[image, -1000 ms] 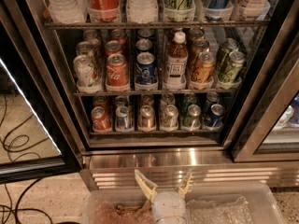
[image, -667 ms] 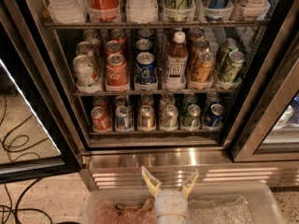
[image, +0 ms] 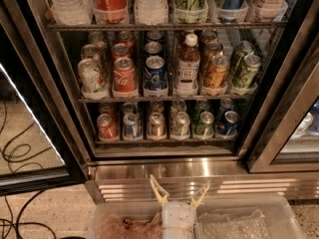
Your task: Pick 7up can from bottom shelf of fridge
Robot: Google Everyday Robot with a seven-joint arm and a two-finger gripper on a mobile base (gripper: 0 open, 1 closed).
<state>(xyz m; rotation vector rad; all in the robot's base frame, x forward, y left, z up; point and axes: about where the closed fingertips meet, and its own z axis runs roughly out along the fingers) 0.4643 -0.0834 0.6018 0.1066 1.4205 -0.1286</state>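
Observation:
The fridge [image: 199, 174] stands open in front of me. Its bottom shelf [image: 164, 143] holds a row of cans in clear lanes. The 7up can [image: 180, 124], pale whitish-green with a silver top, stands fourth from the left. A copper can [image: 156, 125] is on its left and a darker green can [image: 204, 124] on its right. My gripper [image: 179, 192] is low in the view, below the fridge's steel base and roughly under the 7up can. It is open, its two pale fingers [image: 157, 188] spread in a V, holding nothing.
The glass door [image: 30, 133] hangs open at the left, with black cables [image: 15, 153] on the floor beyond. A dark door frame [image: 279, 128] slants at the right. The shelf above carries cans and a brown bottle [image: 188, 63]. Clear plastic bins [image: 234, 223] flank my wrist.
My gripper has shifted slightly to the right and stays open. The cans and the fridge have not moved.

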